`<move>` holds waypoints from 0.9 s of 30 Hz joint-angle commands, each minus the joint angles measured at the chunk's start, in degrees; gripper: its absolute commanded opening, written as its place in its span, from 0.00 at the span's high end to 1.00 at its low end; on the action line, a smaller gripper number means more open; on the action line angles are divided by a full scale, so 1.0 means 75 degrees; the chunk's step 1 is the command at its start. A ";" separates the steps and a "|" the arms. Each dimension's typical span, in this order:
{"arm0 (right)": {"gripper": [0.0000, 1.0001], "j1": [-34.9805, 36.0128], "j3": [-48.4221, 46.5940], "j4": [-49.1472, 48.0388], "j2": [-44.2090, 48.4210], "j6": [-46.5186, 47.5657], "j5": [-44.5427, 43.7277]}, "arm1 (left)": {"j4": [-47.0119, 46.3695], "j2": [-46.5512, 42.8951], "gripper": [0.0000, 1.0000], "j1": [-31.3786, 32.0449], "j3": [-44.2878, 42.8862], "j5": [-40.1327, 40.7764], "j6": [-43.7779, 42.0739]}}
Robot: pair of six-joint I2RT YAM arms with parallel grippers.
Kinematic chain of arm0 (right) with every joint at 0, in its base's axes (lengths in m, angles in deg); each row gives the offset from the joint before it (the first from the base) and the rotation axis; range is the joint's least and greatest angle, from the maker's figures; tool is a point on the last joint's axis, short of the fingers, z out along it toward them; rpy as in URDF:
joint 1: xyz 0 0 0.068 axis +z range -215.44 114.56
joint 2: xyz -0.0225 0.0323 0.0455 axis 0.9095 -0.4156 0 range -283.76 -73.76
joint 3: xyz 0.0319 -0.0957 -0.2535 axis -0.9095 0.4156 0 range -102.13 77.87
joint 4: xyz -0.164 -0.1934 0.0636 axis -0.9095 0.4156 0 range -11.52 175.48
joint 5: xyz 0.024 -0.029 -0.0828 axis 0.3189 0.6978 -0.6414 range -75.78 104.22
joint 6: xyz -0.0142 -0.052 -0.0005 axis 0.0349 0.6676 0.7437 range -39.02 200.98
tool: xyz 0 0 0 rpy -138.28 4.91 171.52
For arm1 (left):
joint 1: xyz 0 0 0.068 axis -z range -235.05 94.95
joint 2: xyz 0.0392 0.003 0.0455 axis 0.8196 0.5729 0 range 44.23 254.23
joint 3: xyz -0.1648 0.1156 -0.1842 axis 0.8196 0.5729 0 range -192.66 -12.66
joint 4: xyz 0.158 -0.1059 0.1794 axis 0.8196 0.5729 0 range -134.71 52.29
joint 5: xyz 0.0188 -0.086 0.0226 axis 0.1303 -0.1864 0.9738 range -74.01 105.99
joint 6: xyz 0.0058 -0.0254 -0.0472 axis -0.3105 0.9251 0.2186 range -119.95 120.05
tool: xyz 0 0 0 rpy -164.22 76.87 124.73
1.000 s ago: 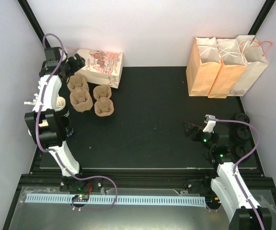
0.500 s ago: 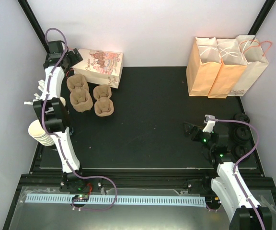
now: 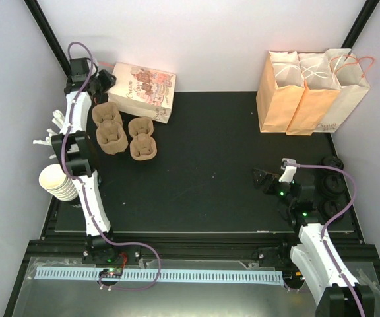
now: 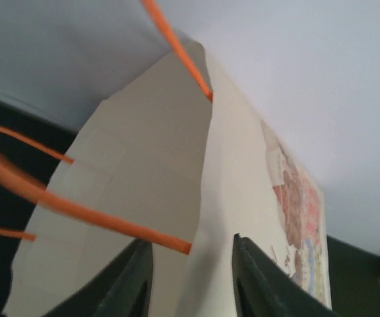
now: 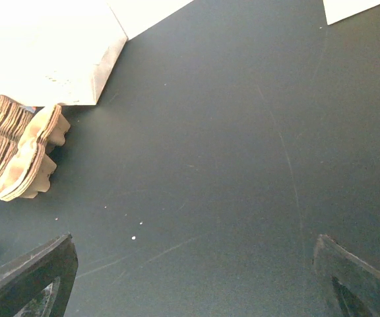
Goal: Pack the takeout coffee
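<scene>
The takeout coffee is hidden in every view. My left gripper (image 3: pixel 103 82) is stretched to the far left corner, at the mouth of a printed paper bag (image 3: pixel 144 92) lying on its side. In the left wrist view the left gripper (image 4: pixel 190 239) is half closed, its dark fingers standing apart on either side of the printed bag's (image 4: pixel 243 191) open edge. An orange handle (image 4: pixel 111 221) crosses in front of the left finger. My right gripper (image 3: pixel 269 178) hovers open over bare mat at the near right, and the right wrist view shows this right gripper (image 5: pixel 193 241) with nothing between its fingers.
Brown pulp cup carriers (image 3: pixel 114 129) lie just in front of the printed bag. A stack of white paper cups (image 3: pixel 55 181) sits at the left table edge. Three upright paper bags (image 3: pixel 309 92) stand at the far right. Loose black lids (image 3: pixel 330 185) lie beside the right arm.
My left arm has reached farther back to the bag's mouth and its jaws have narrowed. The printed bag has shifted slightly right. The right arm has not moved.
</scene>
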 commanded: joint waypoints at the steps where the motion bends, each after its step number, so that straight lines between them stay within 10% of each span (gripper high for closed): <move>1: 0.00 0.0044 -0.0057 -0.0124 0.0060 0.0024 0.0052 | -0.0642 -0.0166 0.73 0.0041 -0.0404 -0.1033 0.0355; 5: 0.00 0.0053 -0.0057 -0.0146 0.0036 0.0028 0.0053 | -0.1075 -0.0593 0.98 0.0233 -0.0082 -0.1405 0.0282; 12: 0.00 0.0046 -0.0079 -0.0128 -0.0022 0.0012 0.0021 | -0.1176 -0.1218 0.98 0.0992 -0.0101 -0.1993 -0.0701; 27: 0.00 0.0047 -0.0375 0.0604 -0.0110 -0.0332 -0.0036 | 0.1432 -0.3729 0.99 0.5618 0.0761 0.2531 -0.5128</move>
